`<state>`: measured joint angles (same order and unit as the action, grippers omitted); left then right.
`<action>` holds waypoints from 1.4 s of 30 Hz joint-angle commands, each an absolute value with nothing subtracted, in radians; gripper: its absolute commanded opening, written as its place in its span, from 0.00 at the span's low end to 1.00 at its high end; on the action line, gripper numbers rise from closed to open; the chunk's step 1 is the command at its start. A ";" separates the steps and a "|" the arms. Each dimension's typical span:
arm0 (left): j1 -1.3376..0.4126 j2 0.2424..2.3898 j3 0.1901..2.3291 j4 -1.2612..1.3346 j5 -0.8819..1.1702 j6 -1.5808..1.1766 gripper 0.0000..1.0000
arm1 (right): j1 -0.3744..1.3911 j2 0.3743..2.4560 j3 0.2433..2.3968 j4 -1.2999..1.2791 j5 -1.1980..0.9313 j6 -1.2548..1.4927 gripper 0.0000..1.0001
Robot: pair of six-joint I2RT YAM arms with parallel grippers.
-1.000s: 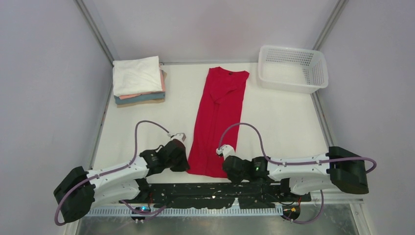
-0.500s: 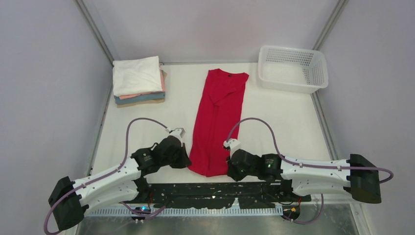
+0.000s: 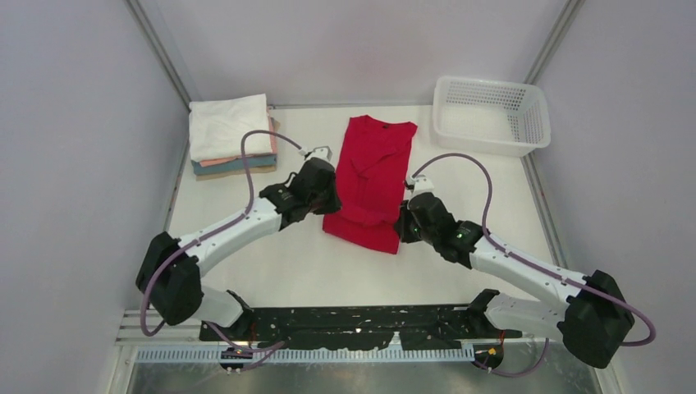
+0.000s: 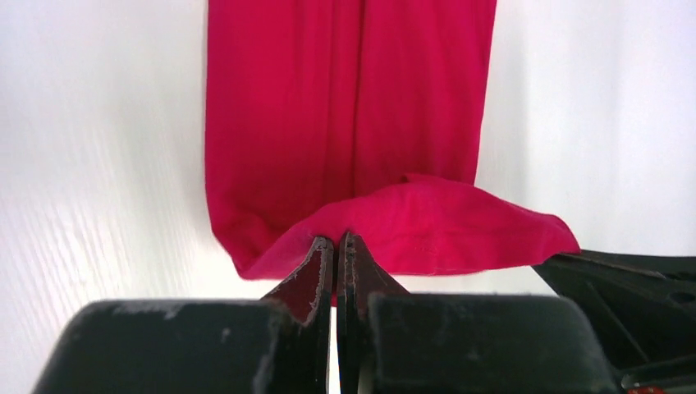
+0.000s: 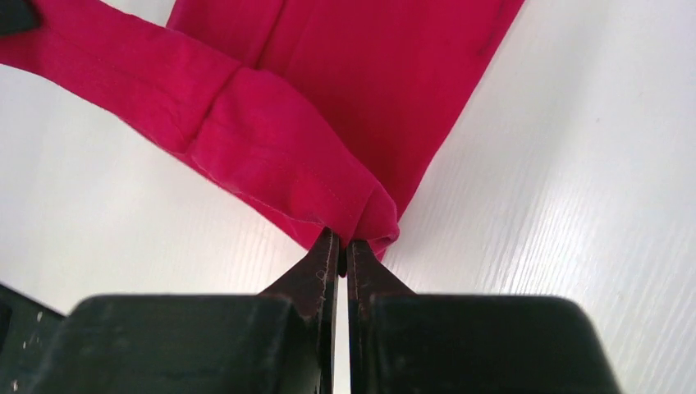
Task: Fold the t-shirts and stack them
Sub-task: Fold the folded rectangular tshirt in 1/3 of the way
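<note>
Red shirt lies centre, right of stack; vs 1 s ago near hem now carried fwd over body, length down abt a quarter; L gripper & R gripper each pinched tight on a hem corner; crosswise fold underway.

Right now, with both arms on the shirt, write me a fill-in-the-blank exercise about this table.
The left fingers and the right fingers are each shut on the hem of the ____ t-shirt.
The folded stack by the far left wall has a ____ shirt on top.
The mesh basket stands at the far ____ corner of the table.
Missing words: red; white; right.
</note>
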<state>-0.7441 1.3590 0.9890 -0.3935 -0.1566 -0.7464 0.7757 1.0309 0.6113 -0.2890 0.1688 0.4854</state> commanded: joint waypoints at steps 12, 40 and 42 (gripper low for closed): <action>-0.563 1.719 1.357 -0.377 -0.021 -0.609 0.00 | 0.506 1.362 0.826 -0.006 0.090 0.370 0.06; -0.453 2.070 1.702 -0.481 0.103 -0.561 0.60 | 0.332 1.733 1.005 0.144 0.072 0.423 0.33; -0.443 2.051 1.722 -0.521 0.081 -0.562 0.87 | 0.328 1.714 1.020 0.112 0.075 0.419 0.48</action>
